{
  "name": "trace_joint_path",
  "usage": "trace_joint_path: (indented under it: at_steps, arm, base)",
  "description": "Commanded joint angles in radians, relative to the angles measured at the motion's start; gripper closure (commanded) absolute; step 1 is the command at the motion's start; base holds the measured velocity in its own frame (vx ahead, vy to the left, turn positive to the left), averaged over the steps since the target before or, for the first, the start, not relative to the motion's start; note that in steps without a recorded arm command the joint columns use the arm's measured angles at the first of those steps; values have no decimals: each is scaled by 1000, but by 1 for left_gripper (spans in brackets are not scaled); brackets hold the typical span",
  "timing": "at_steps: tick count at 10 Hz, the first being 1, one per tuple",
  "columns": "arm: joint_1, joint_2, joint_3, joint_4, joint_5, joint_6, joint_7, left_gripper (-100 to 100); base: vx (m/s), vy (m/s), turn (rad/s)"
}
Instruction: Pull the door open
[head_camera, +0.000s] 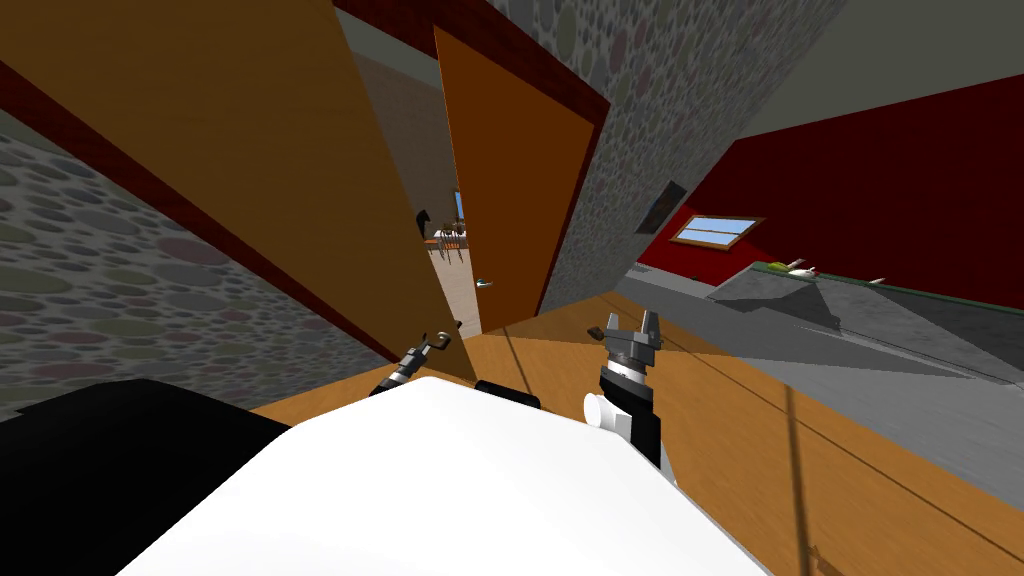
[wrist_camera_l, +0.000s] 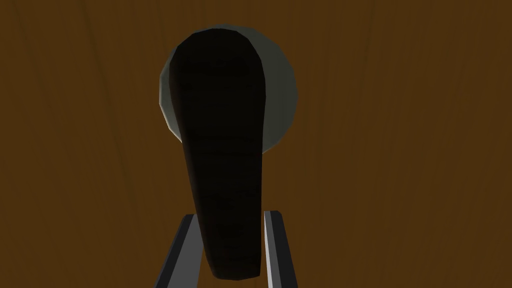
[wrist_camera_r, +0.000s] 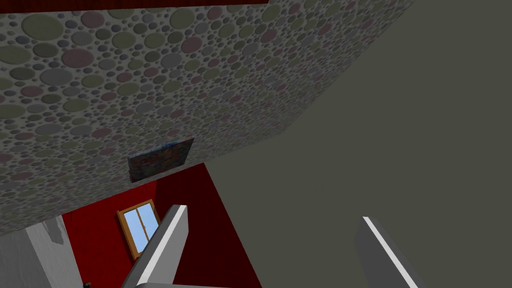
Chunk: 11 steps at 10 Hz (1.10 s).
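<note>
Orange-brown door (head_camera: 230, 150), head view: it stands swung partway out from its dark red frame (head_camera: 100, 152). Past its free edge a gap opens onto a far room with a table and chairs (head_camera: 450, 240). My left end effector (head_camera: 437, 338) sits at that free edge, low on the door, above the wooden floor (head_camera: 800, 450). My right end effector (head_camera: 630, 330) is raised near it, clear of the door and touching nothing.

Left wrist view: a dark lever handle (wrist_camera_l: 225, 150) runs from a round grey plate (wrist_camera_l: 282, 100) on the brown door face down between my two fingers (wrist_camera_l: 277, 245). Both blades press its sides near its tip, so the left end effector is clamped on the handle.

Right wrist view: the two blades stand wide apart with nothing between them, and this end effector is idle.

Progress, as I judge it: the grasp is made, and the door looks off its latch and partly open. What is left is to carry the pull further. That means drawing the handle toward me along the door's arc until the opening is wide, and taking care that the grip does not slide off the lever's end.
</note>
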<state>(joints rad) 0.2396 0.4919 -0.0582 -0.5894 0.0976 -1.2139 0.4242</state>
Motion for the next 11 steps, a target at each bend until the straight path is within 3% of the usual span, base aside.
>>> trace_joint_path:
  at_steps: [1, 5, 7, 11]
  arm:
    - [-20, -12, -16, -11, -2, 22, -6, 100]
    - [-80, -25, -38, 0, 3, 65, -18, 100]
    - [-80, -25, -38, 0, 3, 65, -18, 100]
    - [-152, -40, -63, 12, 9, 116, -34, 100]
  base:
    - [-223, 63, -106]
    - [-215, 43, -96]
    - [-92, 16, -5]
    - [-178, 48, -116]
